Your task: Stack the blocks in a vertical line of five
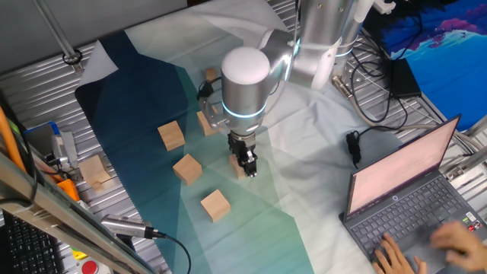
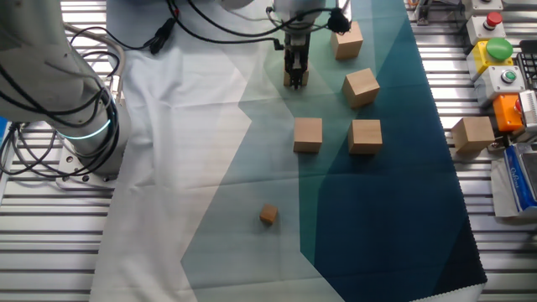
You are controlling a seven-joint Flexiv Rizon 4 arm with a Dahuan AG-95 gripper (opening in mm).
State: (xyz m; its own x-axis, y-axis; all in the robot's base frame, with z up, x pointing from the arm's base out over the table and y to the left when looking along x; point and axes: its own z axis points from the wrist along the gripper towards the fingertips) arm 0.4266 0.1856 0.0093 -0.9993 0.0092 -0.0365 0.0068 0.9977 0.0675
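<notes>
Four light-tan wooden blocks lie loose on the teal and white cloth: one (image 2: 347,39) (image 1: 215,205), a second (image 2: 362,86) (image 1: 187,168), a third (image 2: 366,135) (image 1: 172,135), and a fourth (image 2: 308,134) partly hidden behind the arm (image 1: 205,122). My gripper (image 2: 294,74) (image 1: 246,164) points straight down at the cloth. Its dark fingers sit against the sides of another block (image 2: 295,81) (image 1: 237,166), which rests on or just above the cloth and is mostly covered by them.
A much smaller wooden cube (image 2: 268,216) (image 1: 211,74) lies apart on the cloth. One more tan cube (image 2: 472,134) (image 1: 95,171) sits off the cloth by a button box (image 2: 495,50). A laptop (image 1: 403,190) with a person's hands, plus cables (image 1: 373,99), are beside the cloth.
</notes>
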